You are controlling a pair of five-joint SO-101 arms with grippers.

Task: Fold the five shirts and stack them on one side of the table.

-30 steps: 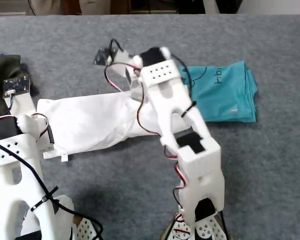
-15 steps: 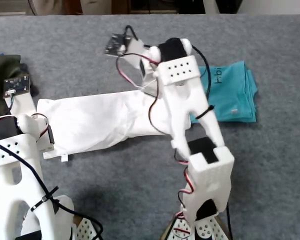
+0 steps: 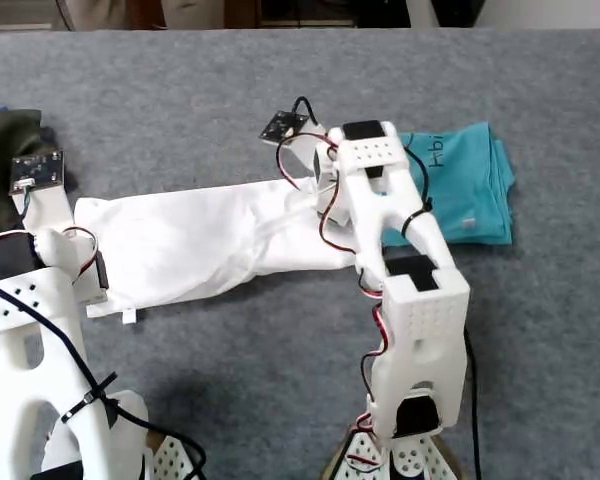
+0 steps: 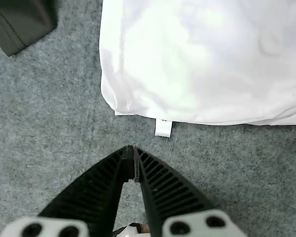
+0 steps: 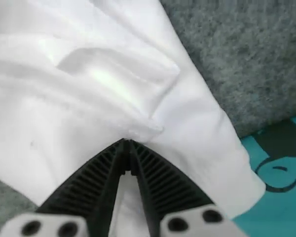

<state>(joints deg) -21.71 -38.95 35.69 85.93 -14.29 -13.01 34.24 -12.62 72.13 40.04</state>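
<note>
Item in hand: white shirt (image 3: pixel 190 240), laid in a long narrow band on the grey desk (image 3: pixel 280 390), long axis running side to side between the two arms, slightly slanted in the high view. One end just beside the left arm (image 3: pixel 30 330). Other end under the right arm (image 3: pixel 400 270), meeting the edge of a folded teal shirt (image 3: pixel 460 190) and seemingly lapping over it in the right wrist view. Right jaws: pressed together on a raised ridge of white cloth close to that teal-side end, pressing on it from above without pinching it, tips right at the crease. Left jaws: pressed together with nothing between, poised over bare desk just off the opposite hem, aimed at a small label tab (image 4: pixel 163 128) sticking out from the hem, cloth straight ahead of the tips, near but not touching. Also on the desk: dark green garment (image 3: pixel 0 140), bunched at the edge beyond the left arm, apart from the white band. Stage, as a judgement: lengthwise folds done on the white shirt, crosswise fold pending, teal shirt already folded and likely the start of the stack. Deciding relation for the coming move: pressed end and free end at opposite extremes of the long axis, so any carry of the pressed end best directed along that axis toward the left-arm end. Right arm alone in contact, left arm nearer the free hem and well placed to pin it. Risk, likewise a judgement: shut tips only pressing on a single ridge, lower layers liable to trail or slide out of line.
</note>
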